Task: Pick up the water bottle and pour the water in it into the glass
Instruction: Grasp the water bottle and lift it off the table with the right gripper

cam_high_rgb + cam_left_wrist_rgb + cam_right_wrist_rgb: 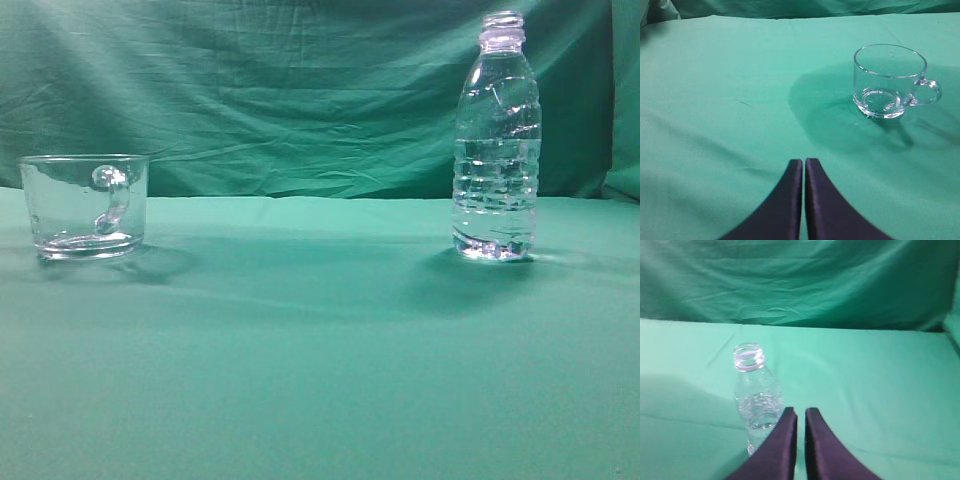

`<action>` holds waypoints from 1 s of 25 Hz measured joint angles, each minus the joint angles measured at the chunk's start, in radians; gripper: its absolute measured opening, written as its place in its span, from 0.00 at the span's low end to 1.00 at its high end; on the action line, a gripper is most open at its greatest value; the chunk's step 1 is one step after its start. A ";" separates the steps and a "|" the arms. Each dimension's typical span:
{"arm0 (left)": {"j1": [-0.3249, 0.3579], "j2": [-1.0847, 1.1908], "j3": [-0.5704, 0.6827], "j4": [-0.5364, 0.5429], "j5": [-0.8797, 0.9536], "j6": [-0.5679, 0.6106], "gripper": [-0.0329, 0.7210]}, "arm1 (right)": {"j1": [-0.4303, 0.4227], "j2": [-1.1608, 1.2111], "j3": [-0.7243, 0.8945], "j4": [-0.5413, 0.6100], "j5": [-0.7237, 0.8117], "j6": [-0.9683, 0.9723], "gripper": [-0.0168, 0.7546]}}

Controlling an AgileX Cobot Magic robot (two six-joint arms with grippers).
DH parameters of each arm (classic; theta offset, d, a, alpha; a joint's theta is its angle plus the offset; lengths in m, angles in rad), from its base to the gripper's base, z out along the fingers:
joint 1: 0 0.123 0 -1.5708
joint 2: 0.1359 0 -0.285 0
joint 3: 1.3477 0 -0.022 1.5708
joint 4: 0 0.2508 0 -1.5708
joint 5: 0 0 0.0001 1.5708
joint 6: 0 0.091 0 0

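Observation:
The water bottle (497,140) stands upright and uncapped on the right of the green table, about half full of clear water (495,200). In the right wrist view the bottle (756,400) stands just ahead and left of my right gripper (801,412), which is shut and empty. The glass (85,205), a clear empty mug with a handle, stands at the left. In the left wrist view the glass (888,81) is ahead and to the right of my left gripper (804,162), which is shut and empty. Neither gripper shows in the exterior view.
A green cloth covers the table (320,350) and hangs as a backdrop (280,90) behind it. The backdrop also shows in the right wrist view (800,280).

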 joint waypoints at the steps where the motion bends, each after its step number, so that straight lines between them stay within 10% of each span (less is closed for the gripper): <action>1: 0.000 0.000 0.000 0.000 0.000 0.000 0.04 | 0.016 0.044 0.000 -0.028 -0.062 -0.006 0.08; 3: 0.000 0.000 0.000 0.000 0.000 0.000 0.04 | 0.033 0.126 0.000 -0.049 -0.162 -0.008 0.08; 13: 0.000 0.000 0.000 0.000 0.000 0.000 0.04 | 0.046 0.527 -0.010 -0.067 -0.577 -0.001 0.85; 25: 0.000 0.000 0.000 0.000 0.000 0.000 0.04 | 0.054 0.969 -0.102 -0.083 -0.845 0.031 0.89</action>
